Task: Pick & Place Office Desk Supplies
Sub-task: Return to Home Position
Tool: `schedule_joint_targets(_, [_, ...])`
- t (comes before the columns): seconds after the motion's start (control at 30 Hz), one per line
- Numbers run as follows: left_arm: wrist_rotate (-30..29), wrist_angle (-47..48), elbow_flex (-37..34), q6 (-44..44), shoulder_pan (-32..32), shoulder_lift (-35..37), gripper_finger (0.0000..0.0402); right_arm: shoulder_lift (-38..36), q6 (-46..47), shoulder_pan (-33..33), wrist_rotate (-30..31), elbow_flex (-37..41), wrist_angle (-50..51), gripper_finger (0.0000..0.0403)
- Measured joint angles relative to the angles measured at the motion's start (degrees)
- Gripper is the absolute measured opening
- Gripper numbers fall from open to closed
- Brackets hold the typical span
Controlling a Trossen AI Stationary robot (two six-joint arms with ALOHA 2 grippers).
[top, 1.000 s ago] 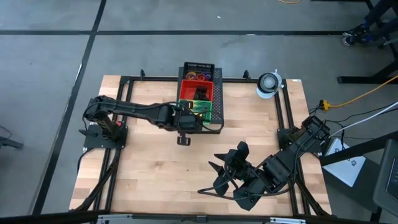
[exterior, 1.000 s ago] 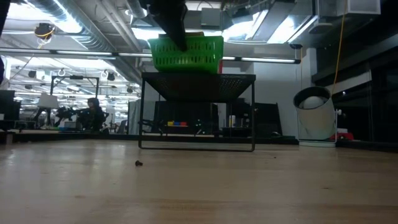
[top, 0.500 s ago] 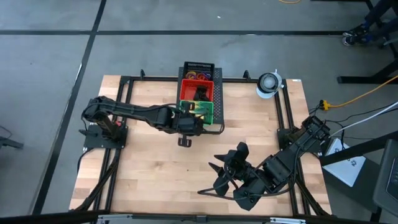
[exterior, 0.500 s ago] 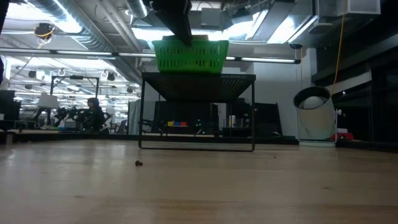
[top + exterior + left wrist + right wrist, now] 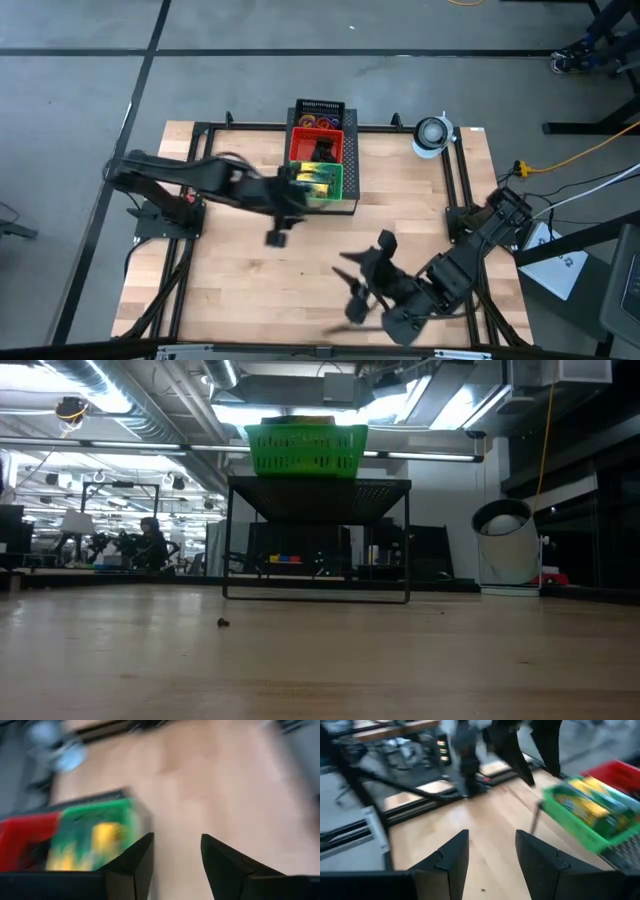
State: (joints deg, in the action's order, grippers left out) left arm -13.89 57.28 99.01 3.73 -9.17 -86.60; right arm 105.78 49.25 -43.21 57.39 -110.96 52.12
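Shelf (image 5: 320,104) on table (image 5: 240,290): green bin (image 5: 337,180), red bin (image 5: 296,146).

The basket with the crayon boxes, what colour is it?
Green; the green plastic basket atop the black metal shelf shows best in the low view.

High view: left gripper (image 5: 277,238) smeared to dark blot; right gripper (image 5: 358,290) slightly blurred, outline readable. Rings (image 5: 318,122) too small to count.
Low view: green bin (image 5: 305,450) wall hiding contents, bar yellow sliver above rim; dark speck (image 5: 222,623) too small to identify.
Left wrist view: blurred throughout; crayon boxes (image 5: 104,839) mere yellow patches; red bin (image 5: 22,845) cut by edge; fingers (image 5: 135,865) cut at base.
Right wrist view: blurred; crayon-box print illegible; red bin cut by edge.
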Motion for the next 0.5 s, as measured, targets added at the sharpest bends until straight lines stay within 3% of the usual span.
schedule_joint_targets(0.07, [6.6, -2.2, -0.1, -2.1, -1.7, 3.7, 0.0153, 0.0, -6.5, -1.6, -1.0, 0.0, -4.3, 0.0162])
schedule_joint_targets(0.2, [14.1, -6.8, -0.1, -8.9, -6.8, 10.8, 0.0148, 0.0, -17.4, -4.5, -6.1, 0.0, -8.4, 0.0162])
schedule_joint_targets(0.37, [15.4, -7.1, -0.1, -9.5, -16.8, 17.5, 0.0151, -0.8, -21.1, -7.6, -10.3, 0.0, -9.7, 0.0162])
schedule_joint_targets(0.5, [12.6, -0.5, -0.2, -17.6, -24.4, 20.4, 0.0152, -1.9, -25.3, -10.6, -10.1, 0.0, -11.9, 0.0162])
